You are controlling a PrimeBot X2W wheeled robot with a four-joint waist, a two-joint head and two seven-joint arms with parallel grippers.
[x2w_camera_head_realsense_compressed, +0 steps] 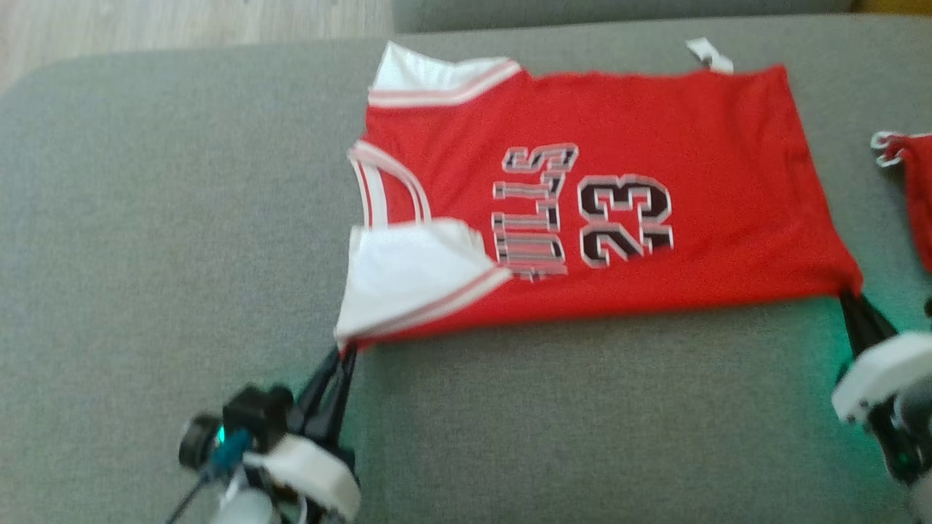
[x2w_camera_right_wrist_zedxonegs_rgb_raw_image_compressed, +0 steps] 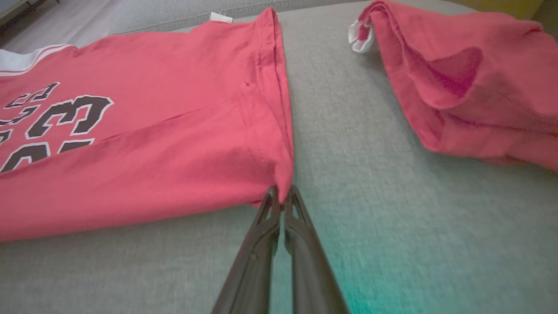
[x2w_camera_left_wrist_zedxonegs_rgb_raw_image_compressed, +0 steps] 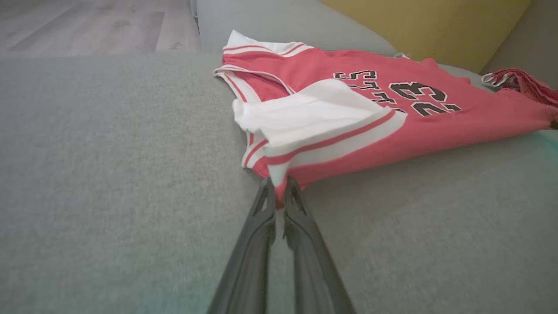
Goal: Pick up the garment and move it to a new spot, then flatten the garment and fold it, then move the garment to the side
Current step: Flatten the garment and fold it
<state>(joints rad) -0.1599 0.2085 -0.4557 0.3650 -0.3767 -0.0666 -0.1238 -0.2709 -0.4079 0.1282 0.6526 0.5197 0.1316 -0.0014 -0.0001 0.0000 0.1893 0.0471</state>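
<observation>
A red basketball jersey [x2w_camera_head_realsense_compressed: 655, 124] with white trim and the number 23 lies spread on the grey sofa cushion [x2w_camera_head_realsense_compressed: 160, 233], neck end to the left. My left gripper [x2w_camera_head_realsense_compressed: 348, 348] is shut on the near shoulder corner, where a white sleeve flap [x2w_camera_left_wrist_zedxonegs_rgb_raw_image_compressed: 314, 115] is turned back. My right gripper [x2w_camera_head_realsense_compressed: 848, 295] is shut on the near hem corner [x2w_camera_right_wrist_zedxonegs_rgb_raw_image_compressed: 282, 192]. The jersey [x2w_camera_left_wrist_zedxonegs_rgb_raw_image_compressed: 436, 131] looks stretched between the two grips, its near edge straight. In the right wrist view the jersey [x2w_camera_right_wrist_zedxonegs_rgb_raw_image_compressed: 152, 144] lies left of my fingers.
A second red garment [x2w_camera_right_wrist_zedxonegs_rgb_raw_image_compressed: 471, 87] with white trim lies crumpled at the right edge of the cushion [x2w_camera_right_wrist_zedxonegs_rgb_raw_image_compressed: 348, 144], close to the jersey's hem. It also appears as the red garment [x2w_camera_head_realsense_compressed: 919, 196] in the head view. Wooden floor [x2w_camera_left_wrist_zedxonegs_rgb_raw_image_compressed: 87, 26] lies beyond the far left.
</observation>
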